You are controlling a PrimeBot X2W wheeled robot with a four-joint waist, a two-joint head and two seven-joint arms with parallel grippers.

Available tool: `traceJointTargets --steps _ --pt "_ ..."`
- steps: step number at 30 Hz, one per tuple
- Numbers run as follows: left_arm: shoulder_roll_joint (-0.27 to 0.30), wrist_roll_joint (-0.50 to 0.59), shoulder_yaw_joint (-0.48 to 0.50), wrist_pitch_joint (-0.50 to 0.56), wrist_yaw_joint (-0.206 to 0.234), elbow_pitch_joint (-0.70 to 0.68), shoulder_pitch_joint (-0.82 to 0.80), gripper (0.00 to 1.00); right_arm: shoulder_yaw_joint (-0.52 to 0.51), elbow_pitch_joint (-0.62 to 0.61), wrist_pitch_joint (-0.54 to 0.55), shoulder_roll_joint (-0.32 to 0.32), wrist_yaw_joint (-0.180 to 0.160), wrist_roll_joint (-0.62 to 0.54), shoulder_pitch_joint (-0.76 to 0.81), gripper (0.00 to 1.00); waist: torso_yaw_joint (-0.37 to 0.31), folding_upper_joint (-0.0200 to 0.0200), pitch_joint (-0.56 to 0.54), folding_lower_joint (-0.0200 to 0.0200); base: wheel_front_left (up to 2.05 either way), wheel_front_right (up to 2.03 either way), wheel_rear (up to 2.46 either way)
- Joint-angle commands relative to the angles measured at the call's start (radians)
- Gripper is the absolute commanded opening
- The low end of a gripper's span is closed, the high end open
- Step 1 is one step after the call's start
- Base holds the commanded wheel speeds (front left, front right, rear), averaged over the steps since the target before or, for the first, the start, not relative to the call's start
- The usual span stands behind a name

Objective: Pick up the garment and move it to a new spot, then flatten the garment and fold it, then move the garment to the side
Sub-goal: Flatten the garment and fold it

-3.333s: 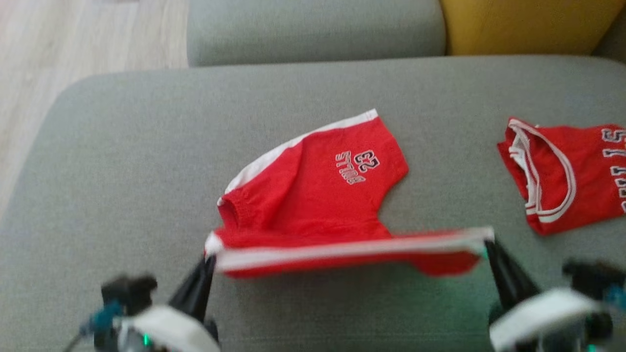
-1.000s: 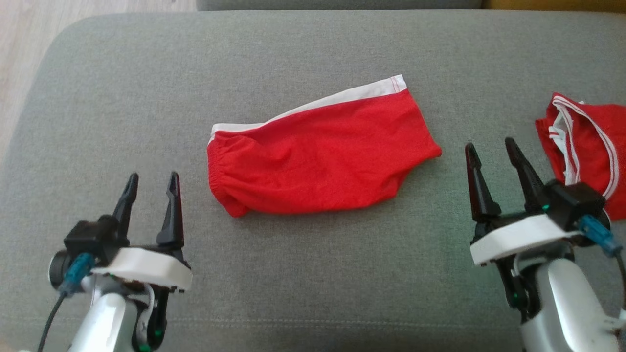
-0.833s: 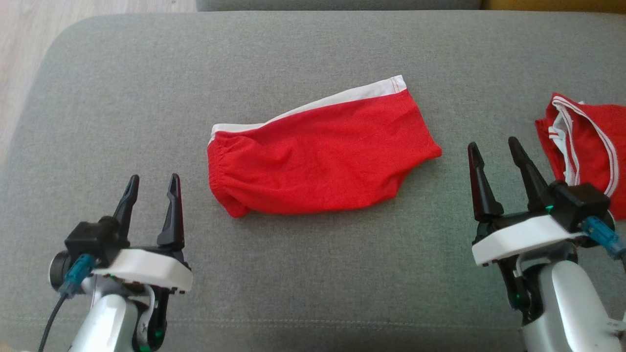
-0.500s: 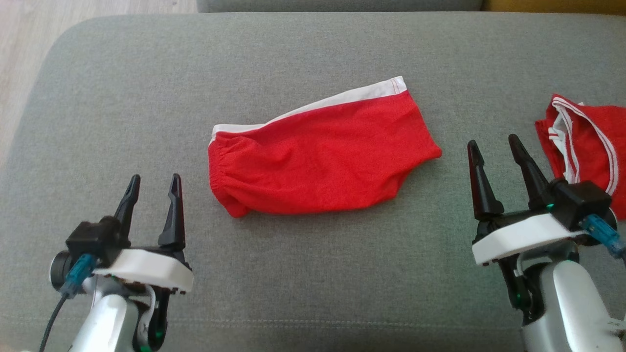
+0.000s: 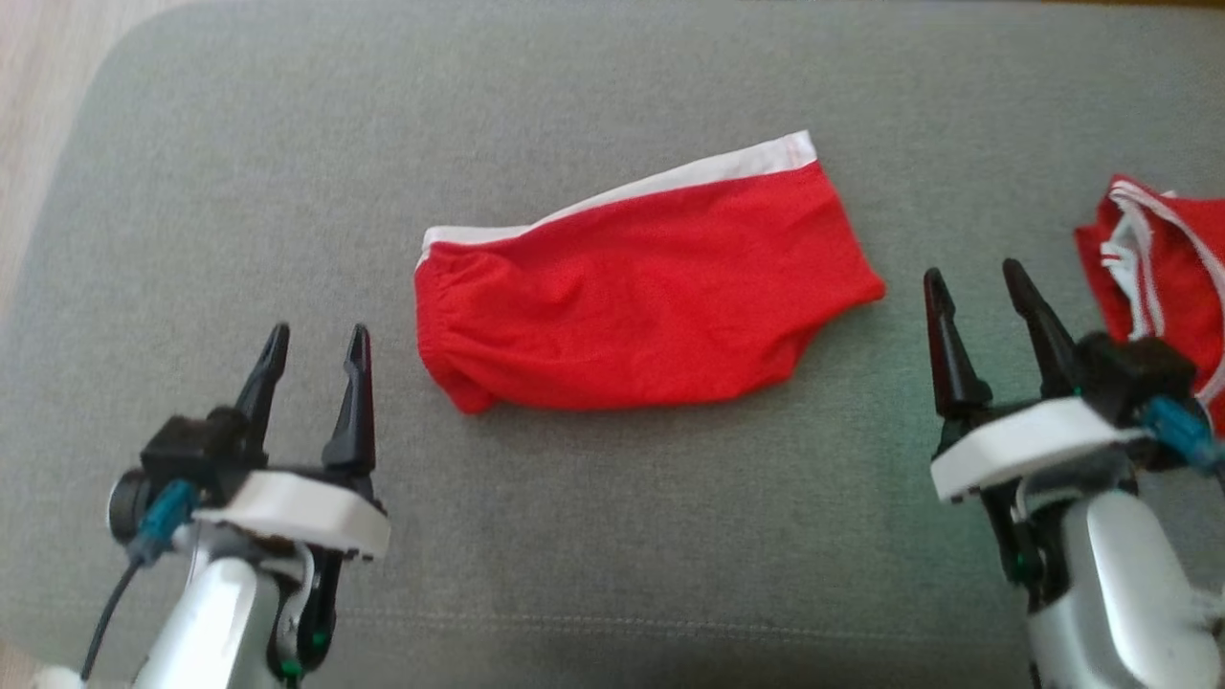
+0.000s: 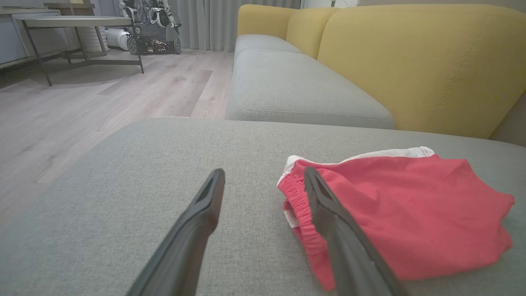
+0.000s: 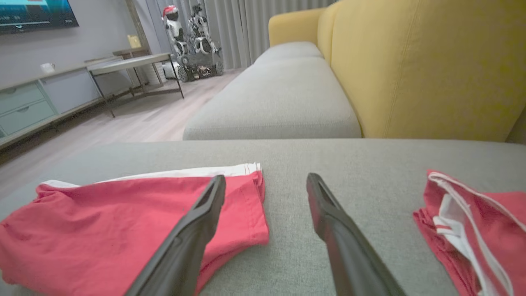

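Observation:
The garment [image 5: 632, 297] is a pair of red shorts with a white side stripe, folded in half and lying flat on the grey cushion [image 5: 593, 536]. Its gathered waistband faces left. My left gripper [image 5: 316, 337] stands open to the lower left of the garment, not touching it. My right gripper [image 5: 976, 277] is open just right of the garment's leg end, also apart from it. The left wrist view has the garment [image 6: 394, 213] right of my open gripper [image 6: 265, 174]. The right wrist view has the garment [image 7: 123, 230] at the left, behind my open gripper [image 7: 266, 181].
A second red garment [image 5: 1163, 258] with white trim lies folded at the cushion's right edge, also in the right wrist view as the second red garment [image 7: 472, 222]. Beyond are the yellow sofa back [image 6: 411, 61], another grey seat [image 7: 279, 98] and wooden floor [image 6: 82, 107] to the left.
Three seconds ago both grippers held the garment's near edge raised; now it lies folded and both grippers are open and drawn back. Over the last second the camera shifted slightly; the garment stayed put.

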Motion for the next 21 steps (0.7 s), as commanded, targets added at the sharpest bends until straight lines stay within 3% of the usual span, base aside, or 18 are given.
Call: traceJointTargets --steps 1,5,12,20,21 --pt "0.023 0.006 0.031 -0.002 0.000 -0.037 -0.067 1.00 0.022 -0.007 0.001 -0.010 -0.005 -0.005 -0.079 1.00 0.019 0.0000 0.029 0.0000 0.00 0.00 0.00" --pt "0.021 0.007 0.024 -0.005 -0.011 -0.035 -0.095 1.00 0.028 0.080 0.011 -0.023 -0.005 -0.004 -0.153 1.00 0.038 0.0000 0.064 0.0000 0.00 0.00 0.00" --pt "0.007 0.012 0.008 -0.012 -0.035 -0.011 -0.147 1.00 0.075 0.335 0.070 -0.040 -0.005 0.010 -0.306 1.00 0.073 0.0000 0.120 0.0000 0.00 0.00 0.00" --pt "-0.011 0.016 0.001 -0.018 -0.052 0.020 -0.168 1.00 0.079 0.535 0.115 -0.030 -0.005 0.047 -0.375 1.00 0.091 0.0000 0.132 0.0000 0.00 0.00 0.00" --pt "-0.011 0.016 0.002 -0.018 -0.053 0.023 -0.168 1.00 0.085 0.546 0.117 -0.027 -0.005 0.054 -0.376 0.90 0.090 0.0000 0.130 0.0000 0.00 0.00 0.00"
